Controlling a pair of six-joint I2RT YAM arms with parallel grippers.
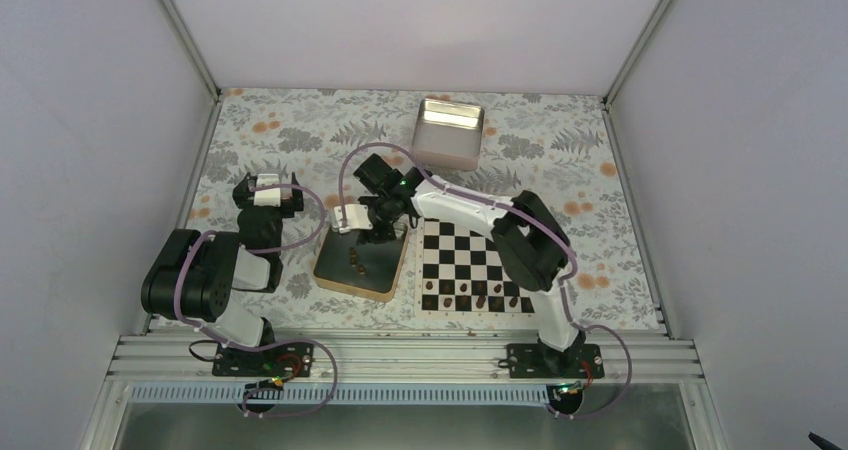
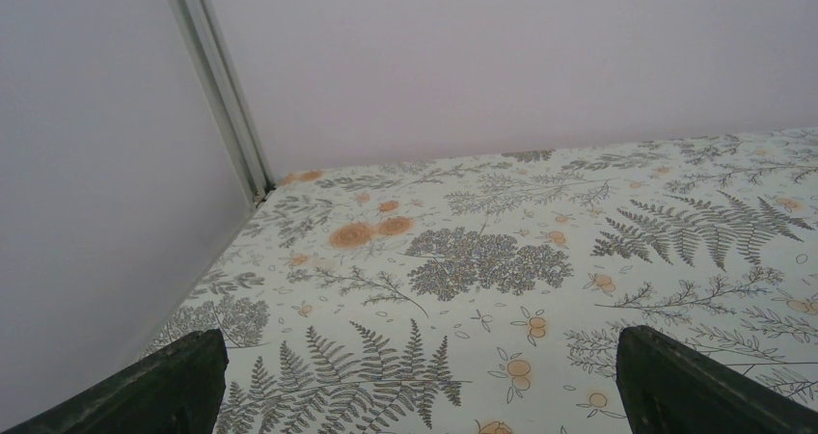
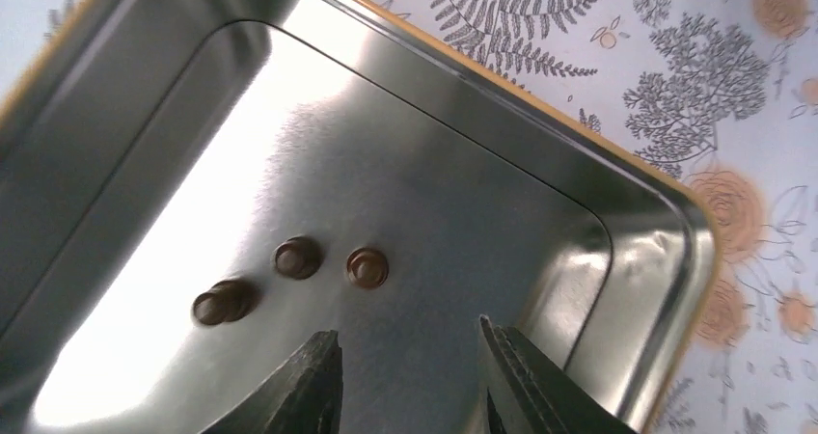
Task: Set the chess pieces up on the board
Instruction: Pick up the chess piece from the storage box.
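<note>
The black and white board (image 1: 470,260) lies at the front right, with several dark brown chess pieces (image 1: 472,294) standing along its near rows. Three more dark chess pieces (image 3: 297,257) lie in the gold-rimmed metal tray (image 3: 666,260), which sits left of the board in the top view (image 1: 330,278). My right gripper (image 3: 408,330) hangs open and empty just above the tray floor, near these pieces; it also shows in the top view (image 1: 375,235). My left gripper (image 2: 420,357) is open and empty over the flowered cloth; it also shows at the left of the top view (image 1: 268,182).
A silver tin (image 1: 450,130) stands at the back, beyond the tray and board. The flowered tablecloth (image 2: 482,260) covers the table. White enclosure walls stand on three sides, with a metal corner post (image 2: 222,87) near my left gripper.
</note>
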